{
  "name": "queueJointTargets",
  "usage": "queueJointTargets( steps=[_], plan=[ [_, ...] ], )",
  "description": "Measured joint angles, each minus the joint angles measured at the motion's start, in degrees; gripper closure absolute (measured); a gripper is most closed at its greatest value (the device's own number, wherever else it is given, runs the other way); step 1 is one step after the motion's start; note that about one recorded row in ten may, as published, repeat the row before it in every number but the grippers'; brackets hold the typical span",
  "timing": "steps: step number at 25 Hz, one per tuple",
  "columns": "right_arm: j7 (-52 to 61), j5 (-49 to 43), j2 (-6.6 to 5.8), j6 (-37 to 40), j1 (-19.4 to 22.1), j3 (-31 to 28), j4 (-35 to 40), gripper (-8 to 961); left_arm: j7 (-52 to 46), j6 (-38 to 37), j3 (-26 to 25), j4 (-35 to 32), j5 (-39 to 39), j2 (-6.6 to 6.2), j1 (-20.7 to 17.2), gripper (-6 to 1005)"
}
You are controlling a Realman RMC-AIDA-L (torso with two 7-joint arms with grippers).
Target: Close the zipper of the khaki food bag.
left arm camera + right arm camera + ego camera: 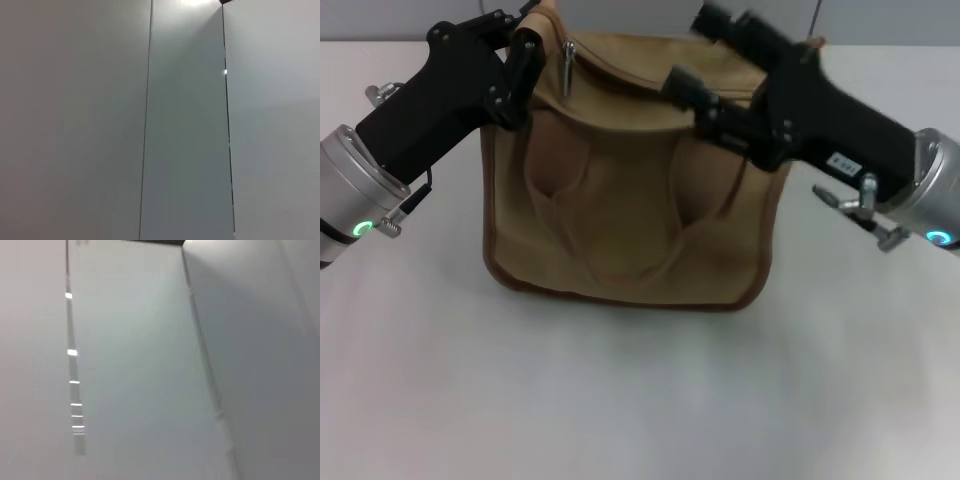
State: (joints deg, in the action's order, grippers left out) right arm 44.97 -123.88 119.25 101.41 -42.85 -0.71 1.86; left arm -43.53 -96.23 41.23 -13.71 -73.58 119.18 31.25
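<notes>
Nearest you is the bare white worktop (640,400), running across the whole near part of the head view. Farther back, in the middle, the khaki food bag (625,190) stands upright on it, its brown-trimmed bottom edge toward you and its two looped handles (610,230) hanging down the front face.

At the bag's top, the zipper (610,65) runs across from left to right, and you can see its silver pull tab (567,68) standing near the far left corner. The top flap sags open toward the middle.

Your left gripper (520,70) reaches in from the left and sits at the bag's top left corner, just beside the pull tab; its black fingers are clamped on the fabric edge there. Your right gripper (695,95) comes in from the right and lies over the top edge right of centre, touching the flap; it is open and not gripping anything yet.

Both wrist views show only plain grey wall panels (185,130) with seams.
</notes>
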Motion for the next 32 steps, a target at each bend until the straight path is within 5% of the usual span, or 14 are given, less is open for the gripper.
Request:
queueJointTargets(
  steps=[11, 32],
  plan=[
    [22.5, -4.9, 0.31, -2.6, -3.1, -0.6, 0.3, 138, -0.1, -0.9, 0.0, 0.0, -0.3, 0.00, 0.3, 979],
    [23.3, -4.9, 0.37, -11.5, -6.3, 0.1, -4.9, 174, -0.1, -1.2, 0.8, 0.3, -0.2, 0.00, 1.3, 979]
  ],
)
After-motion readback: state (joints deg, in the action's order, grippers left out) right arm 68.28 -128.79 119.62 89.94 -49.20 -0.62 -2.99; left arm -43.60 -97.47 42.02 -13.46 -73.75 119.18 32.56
